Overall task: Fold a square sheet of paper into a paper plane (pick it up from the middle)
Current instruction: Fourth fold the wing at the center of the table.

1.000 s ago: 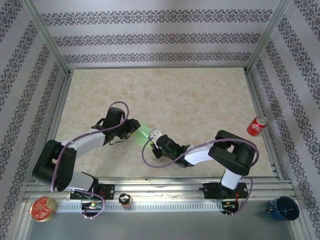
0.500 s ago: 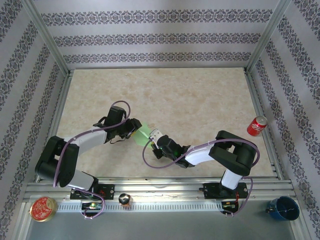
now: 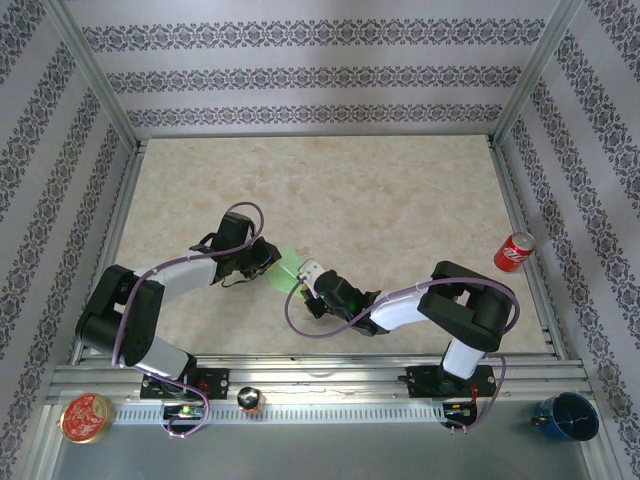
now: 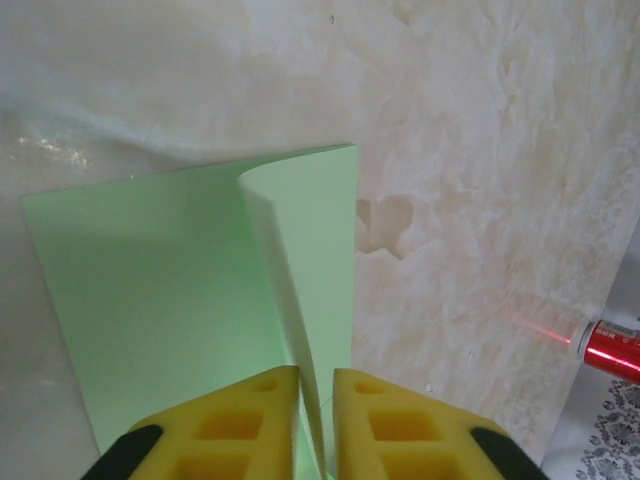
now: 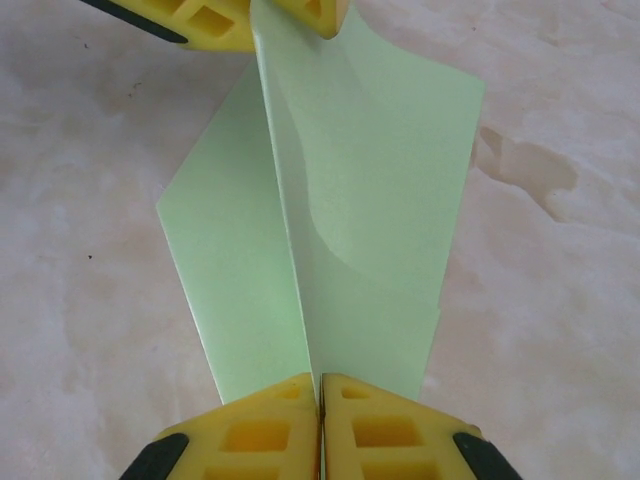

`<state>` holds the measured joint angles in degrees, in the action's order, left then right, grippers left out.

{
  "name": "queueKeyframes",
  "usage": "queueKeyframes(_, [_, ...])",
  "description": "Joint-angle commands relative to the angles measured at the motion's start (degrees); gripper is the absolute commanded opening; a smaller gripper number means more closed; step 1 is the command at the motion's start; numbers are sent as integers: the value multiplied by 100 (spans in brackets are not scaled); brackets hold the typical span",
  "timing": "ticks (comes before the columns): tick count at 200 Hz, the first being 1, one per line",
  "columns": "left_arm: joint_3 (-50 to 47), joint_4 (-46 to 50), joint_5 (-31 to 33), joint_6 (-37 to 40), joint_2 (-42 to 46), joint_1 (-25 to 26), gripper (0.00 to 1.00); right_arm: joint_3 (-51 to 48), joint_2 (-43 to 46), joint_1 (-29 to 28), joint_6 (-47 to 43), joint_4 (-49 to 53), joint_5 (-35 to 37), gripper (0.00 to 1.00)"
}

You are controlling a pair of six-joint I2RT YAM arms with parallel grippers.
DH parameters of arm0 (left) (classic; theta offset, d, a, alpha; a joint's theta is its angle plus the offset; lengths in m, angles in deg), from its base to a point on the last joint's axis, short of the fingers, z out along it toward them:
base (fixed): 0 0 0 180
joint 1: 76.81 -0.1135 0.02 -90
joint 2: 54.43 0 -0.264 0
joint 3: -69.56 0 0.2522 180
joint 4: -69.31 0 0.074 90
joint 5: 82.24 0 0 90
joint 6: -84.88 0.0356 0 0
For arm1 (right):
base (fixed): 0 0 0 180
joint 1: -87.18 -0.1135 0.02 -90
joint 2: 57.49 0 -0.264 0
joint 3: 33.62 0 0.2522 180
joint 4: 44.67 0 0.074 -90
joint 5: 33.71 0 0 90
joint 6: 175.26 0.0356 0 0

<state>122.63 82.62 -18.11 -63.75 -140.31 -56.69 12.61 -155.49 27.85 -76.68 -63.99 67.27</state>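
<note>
Far to the left of the red can (image 3: 514, 251), the left end effector (image 4: 317, 382) is almost shut. Its yellow fingers pinch a raised ridge in the square sheet of paper (image 4: 170, 290). The green paper lies on the worktop (image 3: 400, 190), well to the left of the can, and it bends up along its middle like a little tent. Nearer the can, the right end effector (image 5: 318, 385) is squeezed tight on the other end of that ridge. I think this is a later fold, down the middle. Next, the two sides need pressing flat together. The can has white writing, too small to read.
</note>
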Motion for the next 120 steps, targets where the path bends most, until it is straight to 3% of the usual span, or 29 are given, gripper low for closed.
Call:
queueKeyframes(1, [66, -151, -22, 67, 37, -45, 9, -4, 181, 63, -64, -42, -126, 12])
queueKeyframes(27, [69, -190, -58, 46, 53, -47, 0, -37, 277, 62, 67, 46, -184, 17])
queueKeyframes(66, [24, -236, -58, -23, 126, -43, 0, -26, 347, 37, 245, 197, -212, 25])
queueKeyframes(120, [-9, -298, -97, -131, 211, -48, 0, 270, 378, -43, 329, 778, 173, 27])
